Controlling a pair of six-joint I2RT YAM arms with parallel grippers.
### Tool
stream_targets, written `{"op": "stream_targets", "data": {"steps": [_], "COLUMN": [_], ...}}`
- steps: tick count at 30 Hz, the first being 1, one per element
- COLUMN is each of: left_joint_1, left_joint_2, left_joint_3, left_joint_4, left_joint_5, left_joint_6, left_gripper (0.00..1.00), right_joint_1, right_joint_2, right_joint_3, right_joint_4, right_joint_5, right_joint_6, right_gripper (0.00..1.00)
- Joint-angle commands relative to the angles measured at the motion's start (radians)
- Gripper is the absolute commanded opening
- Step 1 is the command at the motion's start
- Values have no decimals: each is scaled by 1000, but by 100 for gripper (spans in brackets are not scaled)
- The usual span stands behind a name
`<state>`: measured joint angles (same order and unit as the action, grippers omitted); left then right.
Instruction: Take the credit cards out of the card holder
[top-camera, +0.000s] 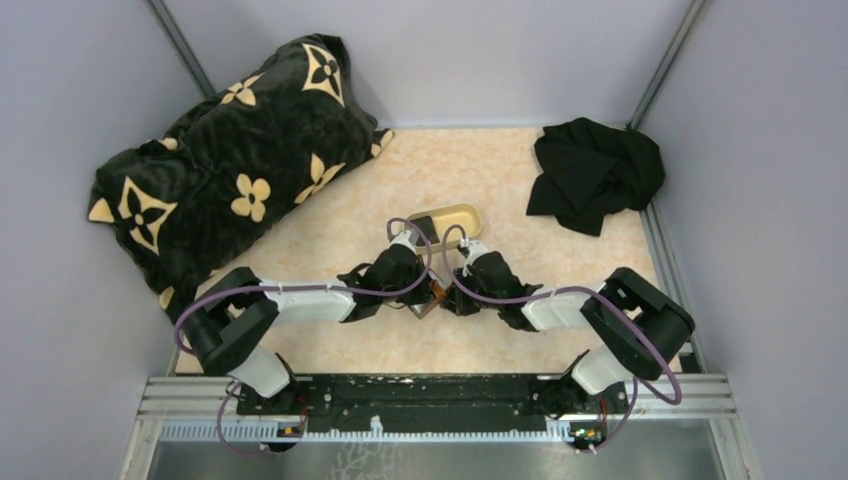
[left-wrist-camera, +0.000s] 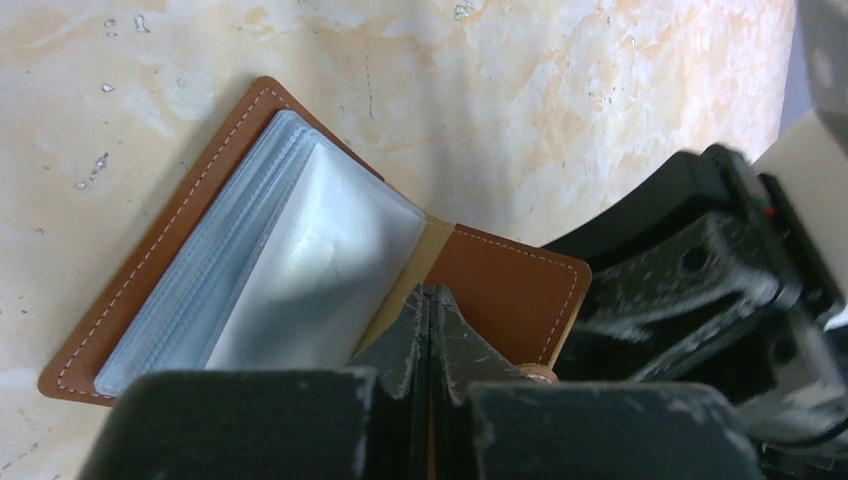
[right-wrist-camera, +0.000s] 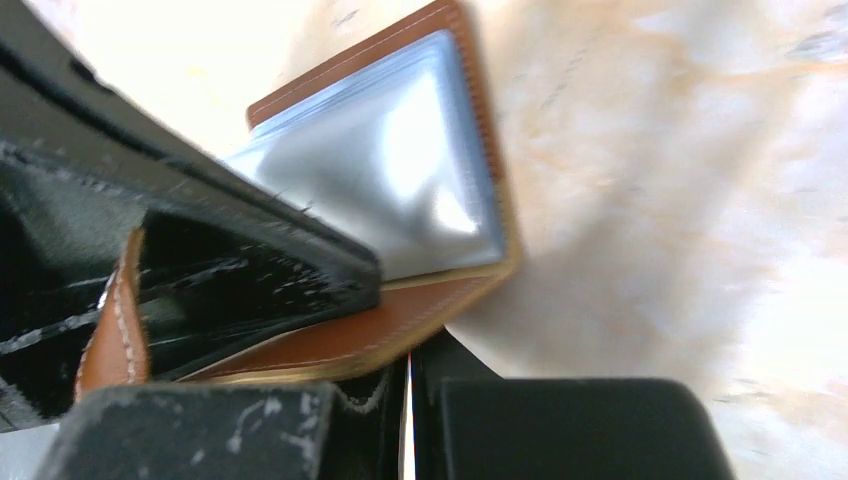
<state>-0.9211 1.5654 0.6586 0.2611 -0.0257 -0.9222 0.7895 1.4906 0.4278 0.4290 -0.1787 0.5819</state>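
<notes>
My left hand (left-wrist-camera: 430, 322) is pinched shut on the card holder (left-wrist-camera: 290, 260) by its brown cover. My right hand (right-wrist-camera: 410, 365) is shut just beside the cover's other edge, not gripping it, at the middle of the counter (top-camera: 480, 170). The clear sleeves (right-wrist-camera: 400, 160) I can see look empty. Beyond, one dark card (top-camera: 427, 228) seems to lie in the tan tray (top-camera: 466, 214), so I judge little remains

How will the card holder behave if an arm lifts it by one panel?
Probably floppy at the fold: the card holder is hinged open, its edge pinched by the left gripper. The glossy clear sleeves look slippery and would likely fan loose. Thin panels suggest it is light.
</notes>
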Motion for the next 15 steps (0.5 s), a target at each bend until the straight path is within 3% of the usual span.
{"op": "stream_targets", "data": {"steps": [1,15], "left_joint_1": [-18,-35], "left_joint_2": [1,103], "left_joint_3": [19,75], "left_joint_4": [-7,19], "left_joint_5": [41,88], "left_joint_6": [-1,0], "left_gripper": [0,0], "right_joint_1": [-74,-152], "right_joint_2": [-90,-140], "right_joint_3": [44,49], "right_joint_4": [-1,-53], "right_joint_5": [44,54], "right_joint_6": [-62,-89], "right_gripper": [0,0]}}
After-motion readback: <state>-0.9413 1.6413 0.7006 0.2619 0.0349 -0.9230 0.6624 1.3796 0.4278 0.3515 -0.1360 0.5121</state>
